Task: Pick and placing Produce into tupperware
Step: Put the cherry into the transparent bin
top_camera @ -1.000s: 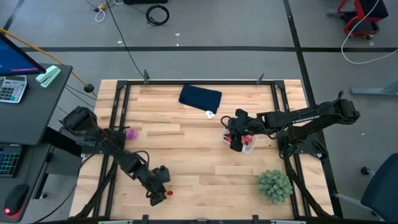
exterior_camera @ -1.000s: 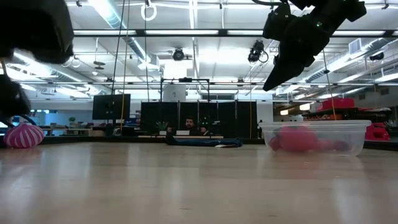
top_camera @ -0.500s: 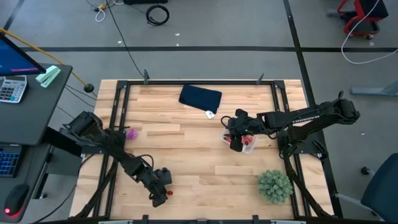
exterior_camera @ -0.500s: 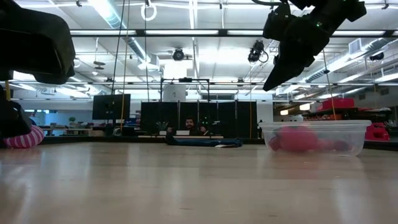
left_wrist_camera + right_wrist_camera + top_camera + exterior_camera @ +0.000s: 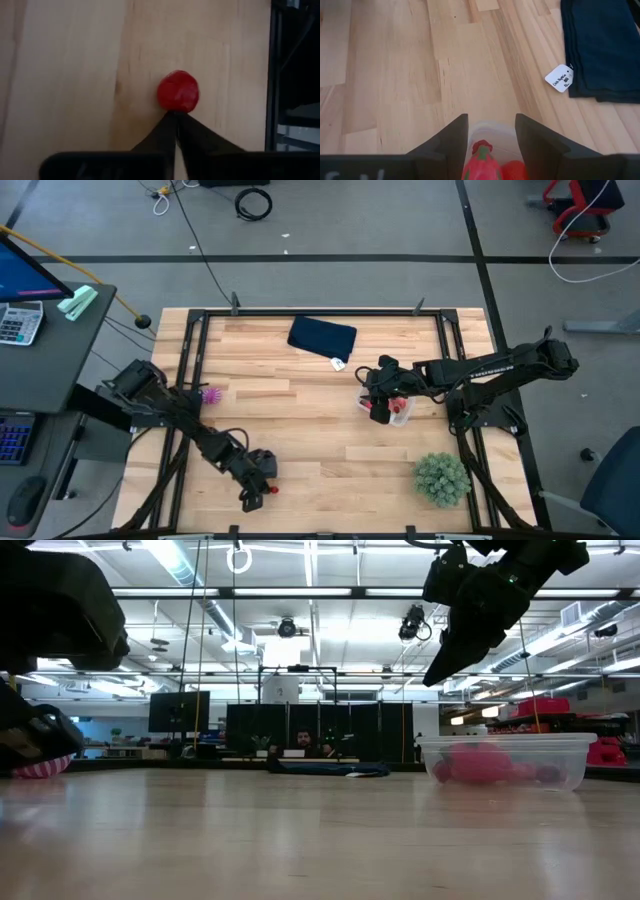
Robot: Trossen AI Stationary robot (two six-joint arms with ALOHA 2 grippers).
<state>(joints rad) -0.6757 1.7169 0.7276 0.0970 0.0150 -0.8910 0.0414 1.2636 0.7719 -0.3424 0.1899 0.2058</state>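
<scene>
Left gripper (image 5: 176,116) closed, empty, tips touching red toy fruit (image 5: 178,90) near table's front edge. Risk: nudging it off, since shut fingers can't straddle it. Right gripper (image 5: 491,131) open over tupperware (image 5: 398,410), already holding red produce.

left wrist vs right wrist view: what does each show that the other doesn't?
Only the left wrist view: a small red produce piece on bare wood, with the left gripper shut, its fingertips touching it. Only the right wrist view: the right gripper open above the tupperware, red produce inside it, and the navy cloth with its white tag. Both show the wooden tabletop.
</scene>
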